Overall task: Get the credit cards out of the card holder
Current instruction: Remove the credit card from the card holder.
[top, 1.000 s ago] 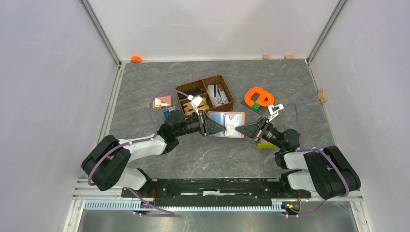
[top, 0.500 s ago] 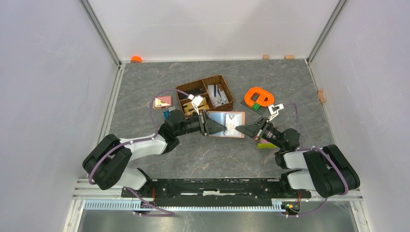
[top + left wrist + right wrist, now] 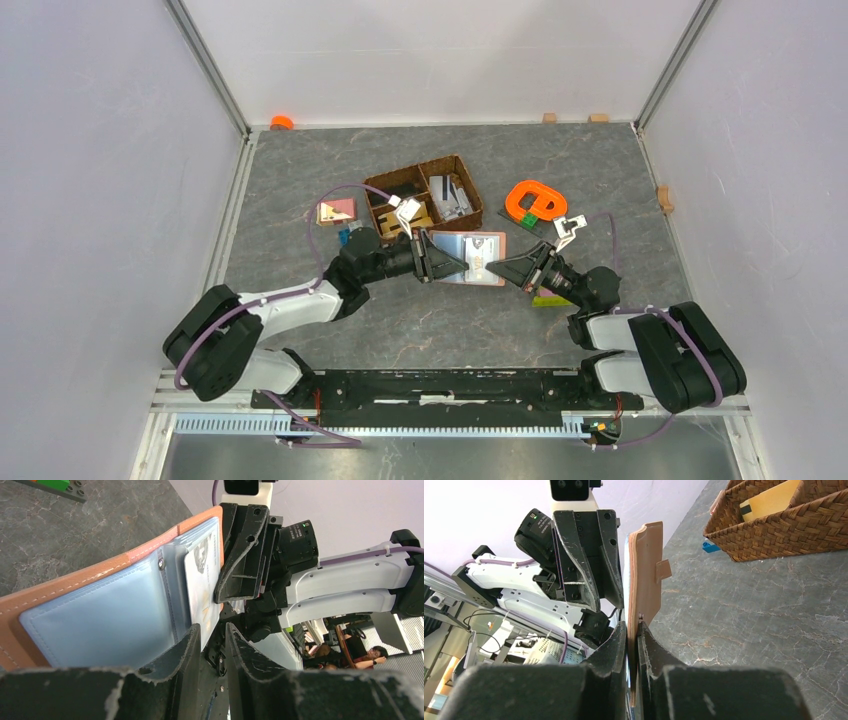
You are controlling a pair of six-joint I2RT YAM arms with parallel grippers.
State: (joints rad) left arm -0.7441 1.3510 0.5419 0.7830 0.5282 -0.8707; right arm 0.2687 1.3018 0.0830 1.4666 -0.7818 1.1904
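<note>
The reddish-brown card holder (image 3: 470, 258) hangs open above the table between my two grippers. My right gripper (image 3: 633, 625) is shut on the edge of its leather cover (image 3: 646, 575), next to the strap tab. Pale blue inner sleeves (image 3: 110, 625) face the left wrist camera, and a white credit card (image 3: 202, 587) sticks partly out of one sleeve. My left gripper (image 3: 212, 627) has its fingers on either side of that card's lower corner, with a narrow gap still showing between them. In the top view the left gripper (image 3: 447, 262) and the right gripper (image 3: 500, 266) face each other across the holder.
A dark woven divided basket (image 3: 425, 195) with flat pieces inside stands just behind the holder. An orange ring-shaped object (image 3: 535, 200) lies at the right, a pink-and-tan flat piece (image 3: 336, 211) at the left, and a small blue block (image 3: 707, 546) sits beside the basket.
Both arms and the card holder stay almost where they were. The left arm's elbow has shifted slightly.
</note>
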